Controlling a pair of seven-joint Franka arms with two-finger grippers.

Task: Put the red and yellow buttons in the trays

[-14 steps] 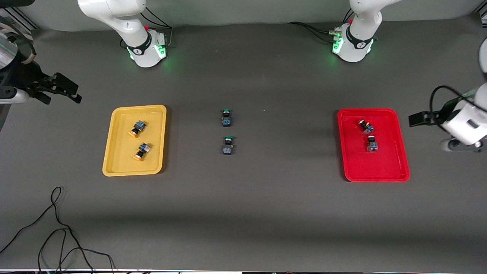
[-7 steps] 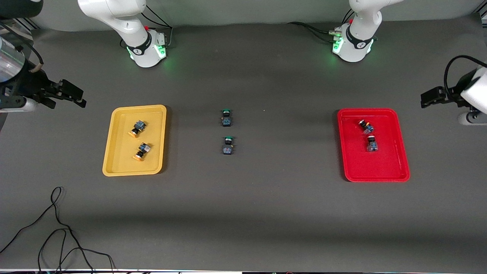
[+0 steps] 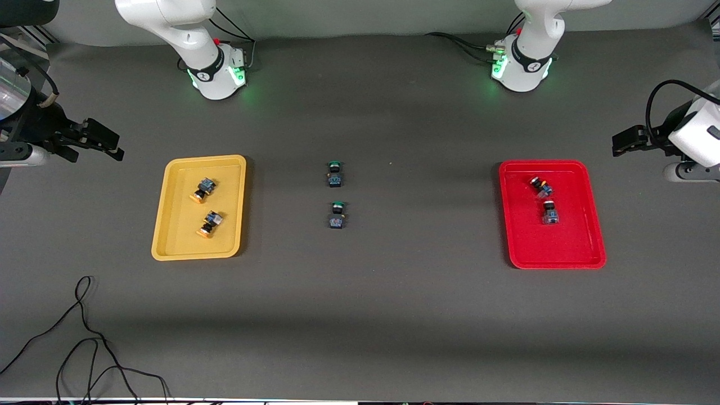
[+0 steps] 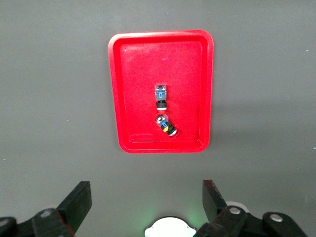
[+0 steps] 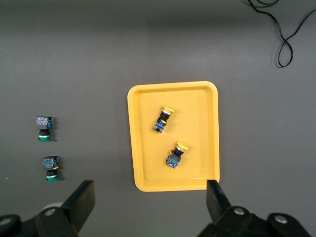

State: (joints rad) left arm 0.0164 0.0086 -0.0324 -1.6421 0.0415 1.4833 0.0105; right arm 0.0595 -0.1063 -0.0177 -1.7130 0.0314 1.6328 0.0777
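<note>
The yellow tray [image 3: 169, 225] lies toward the right arm's end and holds two yellow-capped buttons [image 3: 203, 189] [image 3: 210, 223]. The red tray [image 3: 562, 247] lies toward the left arm's end and holds two red-capped buttons [image 3: 540, 187] [image 3: 550, 212]. My right gripper [image 3: 107, 143] is open and empty, over the table outside the yellow tray. My left gripper [image 3: 621, 143] is open and empty, over the table outside the red tray. The left wrist view shows its gripper [image 4: 146, 197], the red tray [image 4: 133, 89] and both buttons [image 4: 161, 97]. The right wrist view shows its gripper [image 5: 150, 197], the yellow tray [image 5: 202, 123] and both buttons [image 5: 162, 119].
Two green-capped buttons [image 3: 334, 174] [image 3: 337, 215] lie on the grey table midway between the trays; they also show in the right wrist view [image 5: 44, 127]. A black cable [image 3: 84, 337] loops on the table near the front camera at the right arm's end.
My left gripper has risen and pulled toward the arms' bases, away from the red tray. My right gripper has shifted slightly. Trays and buttons have not moved.
</note>
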